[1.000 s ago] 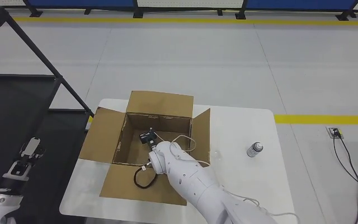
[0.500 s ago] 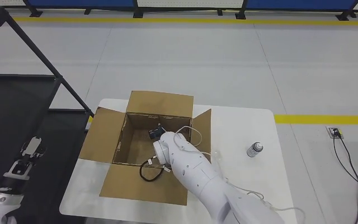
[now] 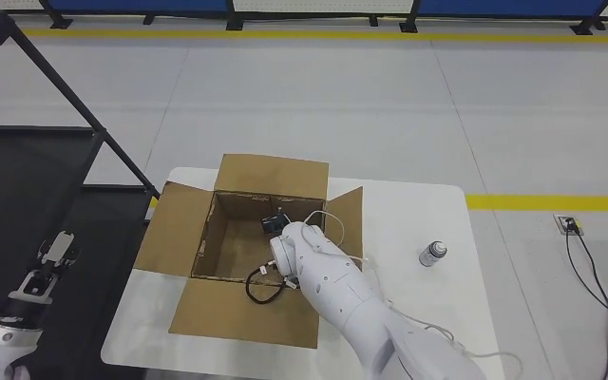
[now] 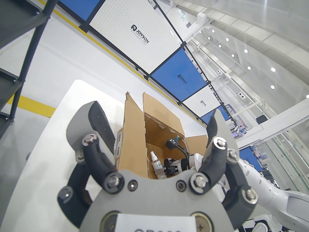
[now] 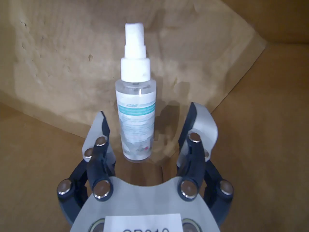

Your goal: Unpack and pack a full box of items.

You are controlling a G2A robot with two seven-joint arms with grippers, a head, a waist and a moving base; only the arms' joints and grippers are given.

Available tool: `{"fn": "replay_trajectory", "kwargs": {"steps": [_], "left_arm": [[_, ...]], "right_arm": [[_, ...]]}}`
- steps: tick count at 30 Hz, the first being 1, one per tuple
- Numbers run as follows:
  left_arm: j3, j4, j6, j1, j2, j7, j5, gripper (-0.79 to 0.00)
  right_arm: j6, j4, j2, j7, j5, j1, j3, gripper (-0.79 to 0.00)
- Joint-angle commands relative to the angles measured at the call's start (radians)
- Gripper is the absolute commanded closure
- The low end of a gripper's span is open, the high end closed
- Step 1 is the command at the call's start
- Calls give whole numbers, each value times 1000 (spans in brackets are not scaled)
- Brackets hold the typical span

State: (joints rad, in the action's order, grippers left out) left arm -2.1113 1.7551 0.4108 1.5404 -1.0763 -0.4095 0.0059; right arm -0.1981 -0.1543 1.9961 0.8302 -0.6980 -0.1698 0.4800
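An open cardboard box (image 3: pixel 271 237) is sitting with its four flaps spread left of centre on the white counter (image 3: pixel 408 204) in the top view, and the right arm is hanging over it, its wrist down inside the box's right half. In the right wrist view, the right pincer (image 5: pixel 147 109) is standing spread around a clear spray bottle (image 5: pixel 136 112) with a white pump top and a teal-banded label, the bottle lying between the fingers (image 5: pixel 103 124) with a gap on each side against the brown cardboard. A small bottle (image 3: pixel 432 253) is standing upright on the counter, well apart to the right of the box. The left pincer (image 4: pixel 156 108) is waiting off the counter at the lower left of the top view, spread wide and holding nothing, facing the box.
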Motion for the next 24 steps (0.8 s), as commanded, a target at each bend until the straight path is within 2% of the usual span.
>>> {"fn": "replay_trajectory", "kwargs": {"steps": [1,4,10,20,22,23,24], "left_arm": [[2,2,-2,0,0,2,4,-785],[3,3,-3,0,1,3,5,-785],[0,0,-7,0,2,9,3,-785],[3,1,-8,0,3,12,3,-785],[3,1,-7,0,3,13,3,-785],[3,0,-6,0,3,14,3,-785],[4,0,-6,0,4,14,3,-785]], "right_arm": [[10,0,0,-16,-9,-4,-1,-736],[21,4,0,-38,-13,-10,3,-662],[45,9,-3,-68,-17,-22,10,-391],[82,7,-7,-123,-50,-37,12,-283],[95,8,-9,-125,-42,-36,20,-129],[106,10,-11,-128,-36,-33,25,0],[117,9,-13,-134,-28,-29,30,0]]}}
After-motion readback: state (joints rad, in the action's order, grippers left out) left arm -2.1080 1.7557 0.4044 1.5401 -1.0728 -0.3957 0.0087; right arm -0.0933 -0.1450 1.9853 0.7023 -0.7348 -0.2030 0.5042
